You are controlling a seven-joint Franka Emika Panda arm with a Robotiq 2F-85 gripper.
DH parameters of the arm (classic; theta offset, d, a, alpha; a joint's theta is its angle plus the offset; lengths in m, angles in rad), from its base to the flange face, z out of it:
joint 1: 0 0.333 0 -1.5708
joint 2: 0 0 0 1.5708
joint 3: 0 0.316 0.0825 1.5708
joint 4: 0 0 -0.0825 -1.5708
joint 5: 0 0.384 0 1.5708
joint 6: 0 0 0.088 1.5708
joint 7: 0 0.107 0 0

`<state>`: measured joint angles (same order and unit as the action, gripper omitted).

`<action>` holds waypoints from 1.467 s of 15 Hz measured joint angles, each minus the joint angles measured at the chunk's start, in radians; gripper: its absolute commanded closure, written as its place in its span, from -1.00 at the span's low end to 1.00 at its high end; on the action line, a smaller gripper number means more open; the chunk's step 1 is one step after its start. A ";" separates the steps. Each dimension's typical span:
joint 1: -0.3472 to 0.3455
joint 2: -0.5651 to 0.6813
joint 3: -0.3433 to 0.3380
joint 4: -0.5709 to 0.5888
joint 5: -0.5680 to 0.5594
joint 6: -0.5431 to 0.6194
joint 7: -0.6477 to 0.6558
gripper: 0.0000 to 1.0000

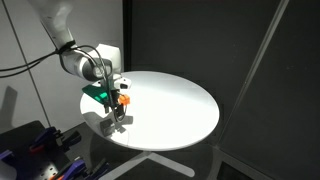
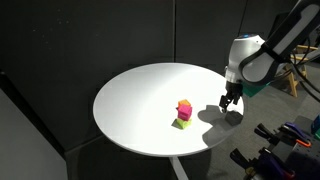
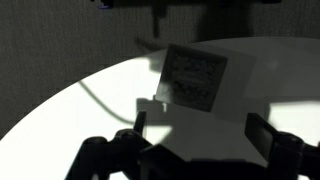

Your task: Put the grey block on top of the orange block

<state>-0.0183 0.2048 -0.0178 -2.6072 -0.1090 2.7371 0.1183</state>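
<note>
**A:** Whereabouts of the grey block (image 3: 193, 77)?

**B:** On the round white table (image 2: 140, 100), close to the rim, directly below the gripper (image 2: 227, 104). Clearest in the wrist view: lying flat, a dark patterned face up, framed between the two dark fingers (image 3: 137, 135).

**A:** Pinched?

**B:** No. Held by nothing, with the fingers spread wide and well clear of the cube on either side. Pointing straight down in both exterior views, low over the table's edge.

**A:** And the orange block (image 1: 126, 99)?

**B:** Caught in an exterior view as a bright speck just beside the gripper, farther in from the rim. Too small there to tell what sits under or against it.

**A:** Anything else on the table?

**B:** Just a magenta cube (image 2: 184, 106) stacked on a yellow-green block (image 2: 182, 122), nearer the middle and apart from the gripper. Impossible to say whether touching the orange block or not.

**A:** Any sight of the grey block from outside?

**B:** Yes. Under the gripper in its shadow, small but visible in both exterior views.
</note>
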 measured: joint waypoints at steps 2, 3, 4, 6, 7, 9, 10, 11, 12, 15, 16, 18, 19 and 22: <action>0.007 0.036 -0.004 0.019 0.000 0.000 0.000 -1.00; 0.010 0.051 -0.006 0.026 0.000 0.000 0.000 -1.00; 0.012 0.065 -0.008 0.032 0.000 0.000 0.000 -1.00; 0.018 0.085 -0.016 0.041 0.000 0.000 0.000 -1.00; 0.020 0.093 -0.019 0.043 0.000 0.000 0.000 -1.00; 0.022 0.103 -0.025 0.045 0.000 0.000 0.000 -1.00; 0.023 0.106 -0.027 0.045 0.000 0.000 0.000 -1.00; 0.023 0.109 -0.030 0.045 0.000 0.000 0.000 -1.00; 0.023 0.111 -0.031 0.045 0.000 0.000 0.000 -1.00; 0.024 0.112 -0.032 0.043 0.000 0.000 0.000 -1.00; 0.025 0.112 -0.032 0.041 0.000 0.000 0.000 -1.00; 0.027 0.113 -0.032 0.037 0.001 0.000 0.000 -1.00; 0.028 0.113 -0.032 0.034 0.001 0.000 0.000 -1.00; 0.028 0.114 -0.032 0.028 0.001 0.000 0.000 -0.31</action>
<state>0.0093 0.3193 -0.0498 -2.5792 -0.1076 2.7371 0.1182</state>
